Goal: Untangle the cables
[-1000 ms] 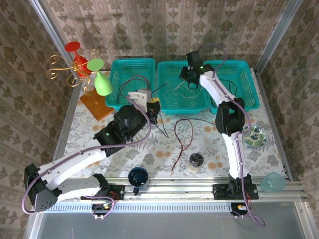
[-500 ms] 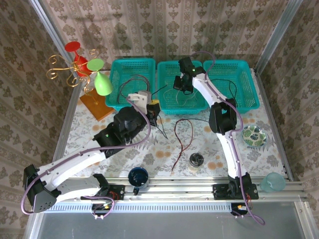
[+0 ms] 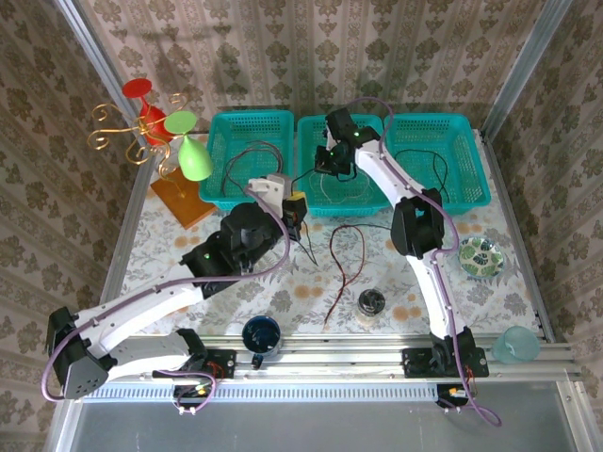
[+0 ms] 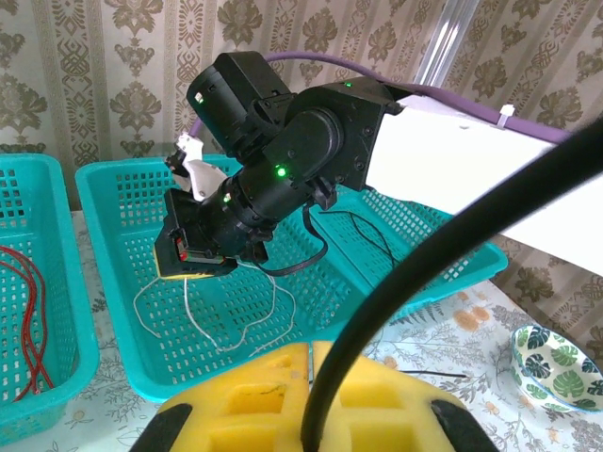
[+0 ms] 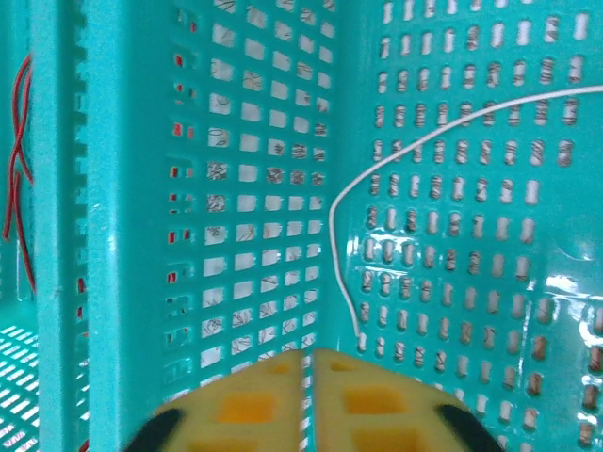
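The left basket (image 3: pixel 250 117) holds a dark red cable (image 4: pixel 36 315) lying loose on its floor. Just in front of it, over the worktop (image 3: pixel 188 235), the left pincer (image 3: pixel 292 209) (image 4: pixel 309 350) is clenched. Its yellow pads (image 4: pixel 254 400) are pressed together on a black cable (image 4: pixel 424 247), which rises from the seam between them and arcs off to the right. A second red cable (image 3: pixel 347 227) lies in a long loop on the worktop, touched by neither arm.

The right pincer (image 3: pixel 332 162) (image 4: pixel 193 259) (image 5: pixel 307 356) reaches down inside the middle basket (image 3: pixel 311 121). Its pads are drawn almost together, with only a hairline slit between them, and they grasp nothing. The white cable (image 5: pixel 377 179) (image 4: pixel 226 320) curls on that basket's floor, and its free end lies just beside the pad tips, apart from them. A black strand (image 3: pixel 441 169) lies in the right basket (image 3: pixel 443 119).
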